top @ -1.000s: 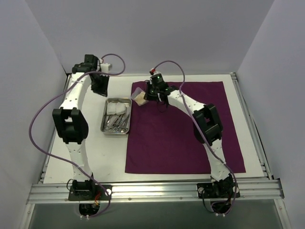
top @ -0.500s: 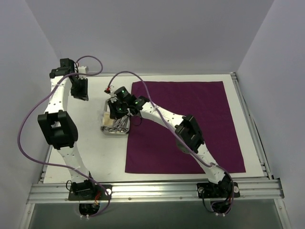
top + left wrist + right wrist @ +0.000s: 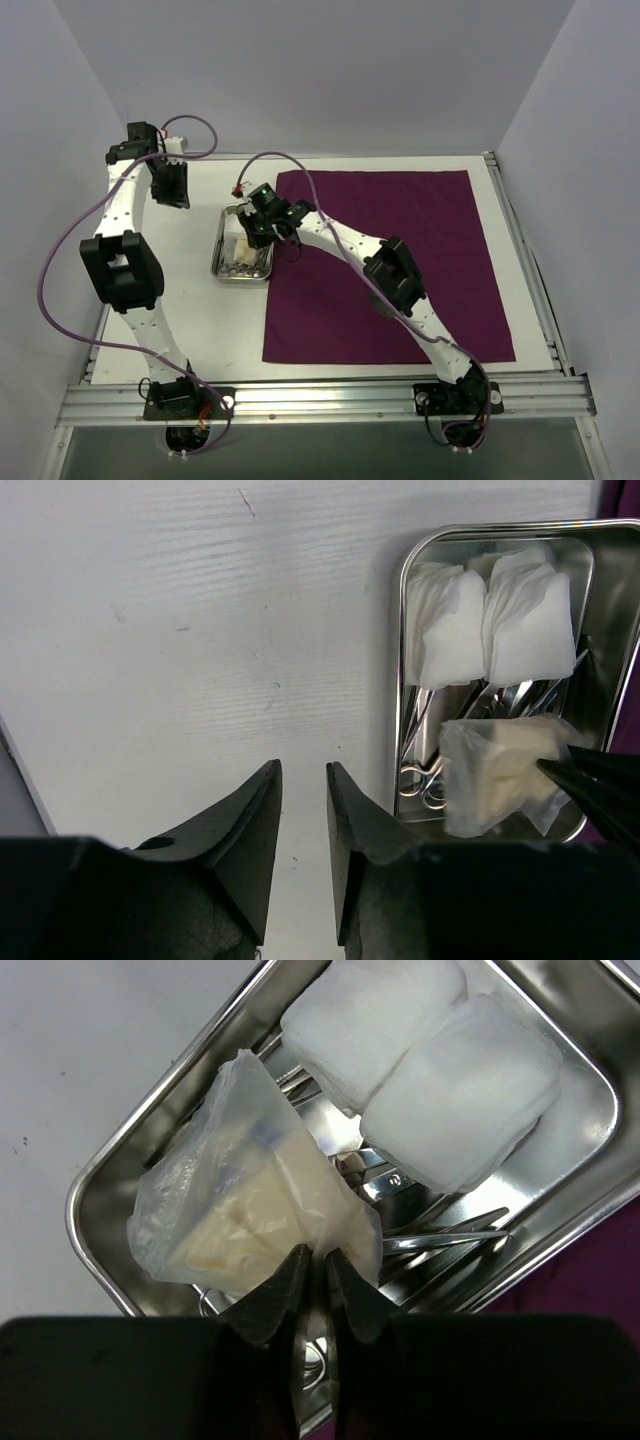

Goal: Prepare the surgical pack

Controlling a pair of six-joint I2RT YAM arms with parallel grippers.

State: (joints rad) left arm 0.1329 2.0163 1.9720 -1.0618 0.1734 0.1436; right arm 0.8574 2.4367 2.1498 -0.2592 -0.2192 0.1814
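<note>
A small steel tray [image 3: 222, 262] stands on the white table just left of the dark purple cloth [image 3: 400, 230]. It holds two white gauze pads [image 3: 450, 1090] and thin metal instruments [image 3: 450, 1235]. My right gripper [image 3: 318, 1255] hangs over the tray's near half, its tips pinched on the edge of a clear plastic bag [image 3: 250, 1210] with cream-coloured contents. The bag rests low in the tray, over the instruments' handles. My left gripper [image 3: 304, 770] is above bare table, left of the tray [image 3: 405, 680], its jaws a narrow gap apart with nothing between them.
The cloth lies flat over the table's right half. The right arm stretches diagonally over the cloth's left part. A metal rail [image 3: 320, 400] runs along the near edge, and white walls enclose the back and sides.
My right arm has swung left from the cloth's far-left corner and carried the bag over the tray, then lowered it. My left arm has drawn back to the far left.
</note>
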